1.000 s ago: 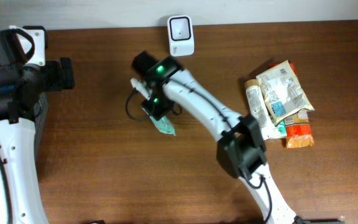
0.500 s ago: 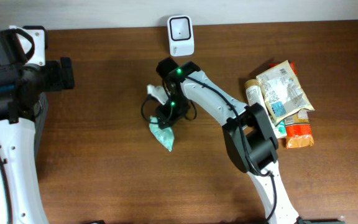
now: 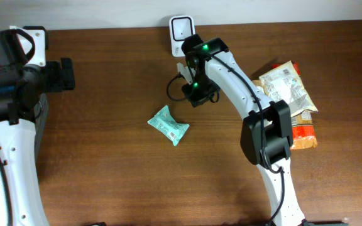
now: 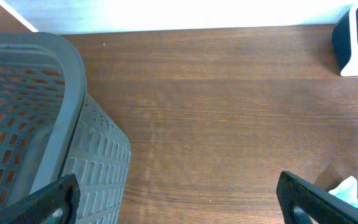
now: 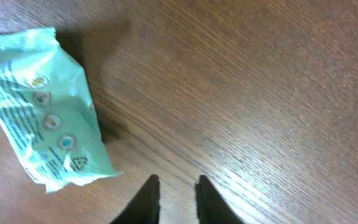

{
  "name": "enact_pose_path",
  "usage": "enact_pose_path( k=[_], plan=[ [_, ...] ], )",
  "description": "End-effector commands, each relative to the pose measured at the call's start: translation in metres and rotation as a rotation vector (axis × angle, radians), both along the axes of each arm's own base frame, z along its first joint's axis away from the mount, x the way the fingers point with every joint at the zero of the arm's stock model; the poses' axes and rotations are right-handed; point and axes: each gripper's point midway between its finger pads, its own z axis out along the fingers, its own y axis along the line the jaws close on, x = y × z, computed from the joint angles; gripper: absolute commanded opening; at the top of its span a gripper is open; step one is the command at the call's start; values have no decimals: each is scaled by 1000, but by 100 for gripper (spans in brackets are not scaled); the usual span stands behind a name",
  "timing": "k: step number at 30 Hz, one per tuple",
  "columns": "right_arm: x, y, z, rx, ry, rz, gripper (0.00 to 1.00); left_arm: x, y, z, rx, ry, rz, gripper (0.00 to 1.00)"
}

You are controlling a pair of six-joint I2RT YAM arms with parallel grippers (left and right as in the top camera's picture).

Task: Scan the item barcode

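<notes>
You have the mint-green packet (image 3: 168,124) lying flat on the brown wooden table (image 3: 105,176), crinkled and printed with small round icons, clear of both grippers and set below and left of the white scanner (image 3: 183,35) at the far edge. Your right gripper (image 3: 193,94) hangs between packet and scanner, pointing down at bare wood, jaws drawn nearly together with a slim gap and nothing in them. Your left gripper (image 4: 179,205) is spread wide and empty beside the grey basket (image 4: 73,124); a heap of other packets (image 3: 285,103) lies at the right.
</notes>
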Motion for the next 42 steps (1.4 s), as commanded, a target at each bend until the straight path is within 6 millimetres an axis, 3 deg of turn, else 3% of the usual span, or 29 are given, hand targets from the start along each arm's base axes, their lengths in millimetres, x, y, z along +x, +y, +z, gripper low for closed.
enact_pose_path(
  k=[1,5,8,13,14,16,17,18,19,21,23,25,28,34,37,42],
  plan=[
    [-17,11,-16,-8,43,11,15,-1,-1,4,7,-10,-13,99],
    [-41,30,-29,-28,84,47,13,-1,-1,4,6,-10,-13,99],
    [-75,55,-35,-58,124,121,14,-1,-1,4,6,-10,-13,99],
    [-128,97,-27,-3,221,213,14,-1,-1,4,6,-10,-13,99],
    [-130,104,-22,14,218,227,14,-1,-1,4,7,-11,-13,99],
    [-116,108,-2,47,169,224,16,-1,-1,4,6,-10,-13,99],
    [-106,105,11,65,147,218,22,-1,-1,4,6,-10,-13,99],
    [-92,98,28,83,122,199,32,-1,-1,4,6,-10,-13,99],
    [-65,79,51,113,77,159,51,-1,-1,4,6,-10,-13,99],
    [-42,54,60,139,49,156,69,-1,-1,4,7,-10,-13,99],
    [-26,32,56,233,58,215,80,-1,-1,4,7,-11,-13,99],
    [-25,27,42,361,113,276,83,-1,-1,4,6,-10,-13,99],
    [-31,31,22,413,166,293,83,-1,-1,4,6,-10,-13,99],
    [-51,56,-12,482,217,318,83,-1,-1,4,6,-10,-13,99],
    [-47,66,-29,498,208,258,80,-1,-1,4,6,-10,-13,99],
    [-47,80,-31,571,209,232,71,-1,-1,4,6,-10,-13,99]
  ],
)
